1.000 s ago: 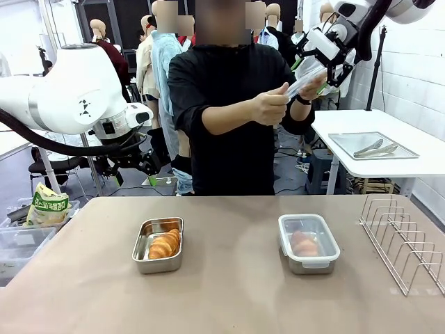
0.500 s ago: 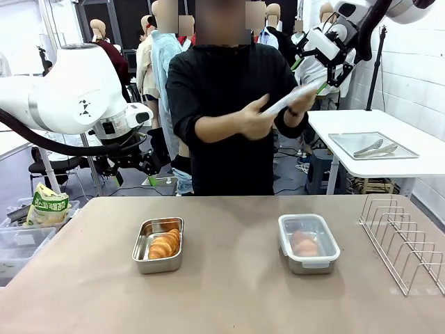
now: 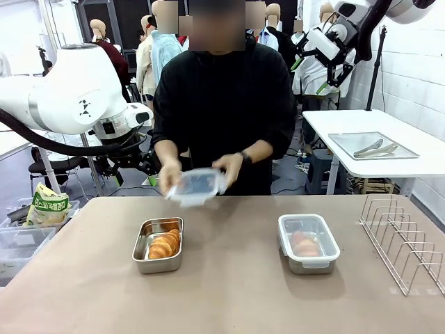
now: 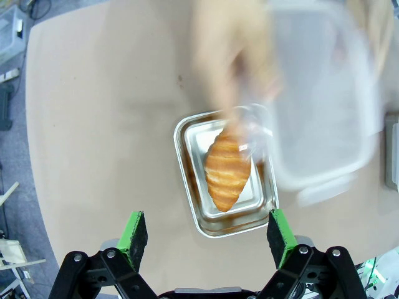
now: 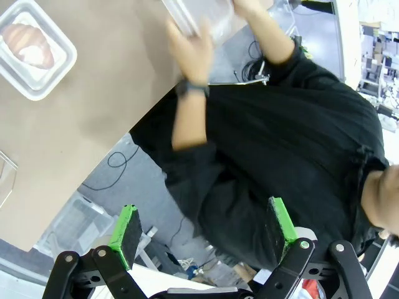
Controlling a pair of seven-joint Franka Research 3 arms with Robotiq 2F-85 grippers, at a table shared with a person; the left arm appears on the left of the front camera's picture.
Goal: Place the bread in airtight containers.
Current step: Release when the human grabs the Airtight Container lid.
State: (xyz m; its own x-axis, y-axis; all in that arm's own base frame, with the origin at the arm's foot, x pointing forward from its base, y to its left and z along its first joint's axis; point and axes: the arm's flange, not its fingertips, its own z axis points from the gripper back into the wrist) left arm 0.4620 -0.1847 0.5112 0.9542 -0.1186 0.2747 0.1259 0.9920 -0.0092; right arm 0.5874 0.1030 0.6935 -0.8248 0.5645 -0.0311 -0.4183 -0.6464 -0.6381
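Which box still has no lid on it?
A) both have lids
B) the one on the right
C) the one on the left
C: the left pan sits open with its roll bare, while the person holds a lid above it; the right pan is covered.

i take the brown table [image 3: 229, 292] as my landmark. on its right edge i see a wire rack [image 3: 407, 240], standing upright. off its left edge sit clear plastic bins [image 3: 21, 243], one holding a yellow-green snack bag [image 3: 47, 207]. beyond its far right corner stands a white side table [image 3: 417, 156] carrying a flat metal tray [image 3: 372, 145] with a pair of tongs [image 3: 375, 148] lying on it. past the far edge i see black cables [image 5: 249, 75] trailing over the grey floor.
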